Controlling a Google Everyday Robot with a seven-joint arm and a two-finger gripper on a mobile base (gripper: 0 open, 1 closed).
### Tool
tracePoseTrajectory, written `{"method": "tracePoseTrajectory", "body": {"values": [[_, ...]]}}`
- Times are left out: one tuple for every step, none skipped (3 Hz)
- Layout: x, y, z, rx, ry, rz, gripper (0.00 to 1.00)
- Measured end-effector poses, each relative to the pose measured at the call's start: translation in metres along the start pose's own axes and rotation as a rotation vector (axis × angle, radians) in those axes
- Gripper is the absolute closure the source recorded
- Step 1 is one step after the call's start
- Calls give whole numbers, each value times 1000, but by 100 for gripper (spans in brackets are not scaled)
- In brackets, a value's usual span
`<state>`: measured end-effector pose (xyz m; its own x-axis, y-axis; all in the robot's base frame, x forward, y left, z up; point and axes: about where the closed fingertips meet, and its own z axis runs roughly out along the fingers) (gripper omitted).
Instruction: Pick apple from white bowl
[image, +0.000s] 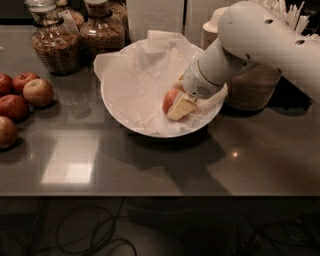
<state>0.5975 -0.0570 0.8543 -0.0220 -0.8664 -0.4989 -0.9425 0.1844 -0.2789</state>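
The small orange-red apple (168, 101) lies in the right half of the wide white bowl (120, 112), on its crumpled white paper lining. My gripper (174, 100) reaches down into the bowl from the right on the white arm (260, 40). Its pale yellowish fingers (181, 106) sit on either side of the apple and press against it. The apple still rests on the paper. The near finger hides the apple's right side.
Several darker red apples (20, 100) lie grouped at the table's left edge. Two glass jars (52, 42) stand behind the bowl at the left. A stack of beige paper bowls (252, 87) stands right behind the arm.
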Motion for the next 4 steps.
{"method": "tracePoseTrajectory", "body": {"values": [[0, 2, -4, -19, -23, 8, 100], [-3, -1, -26, -45, -100, 6, 100], [-25, -6, -70, -45, -253, -28, 100], [-50, -8, -117, -36, -370, -89, 100]]}}
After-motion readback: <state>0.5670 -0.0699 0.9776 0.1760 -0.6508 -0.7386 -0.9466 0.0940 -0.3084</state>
